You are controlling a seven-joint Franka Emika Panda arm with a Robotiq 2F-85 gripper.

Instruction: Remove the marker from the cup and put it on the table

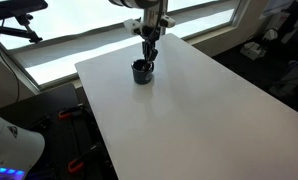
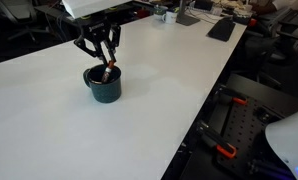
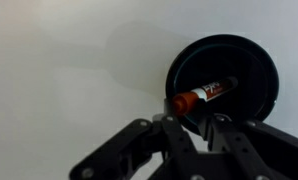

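Now, your end effector (image 2: 106,65) is pinched nearly shut on the top of the marker (image 3: 202,95), which leans inside the cup (image 2: 104,88) on the tabletop (image 2: 149,120). Lift straight up, slowly, so the cup stays put while the marker clears the rim. The marker's label carries dark print.

Arm (image 2: 89,8): white moulded shell with rounded edges, seen in both exterior views. Claw (image 2: 106,66): matte black throughout, built from paired bar linkages that narrow toward the tips. In the wrist view, round pivot pins mark each linkage joint, and two slim fingers (image 3: 217,128) sit symmetrically about the centre line.
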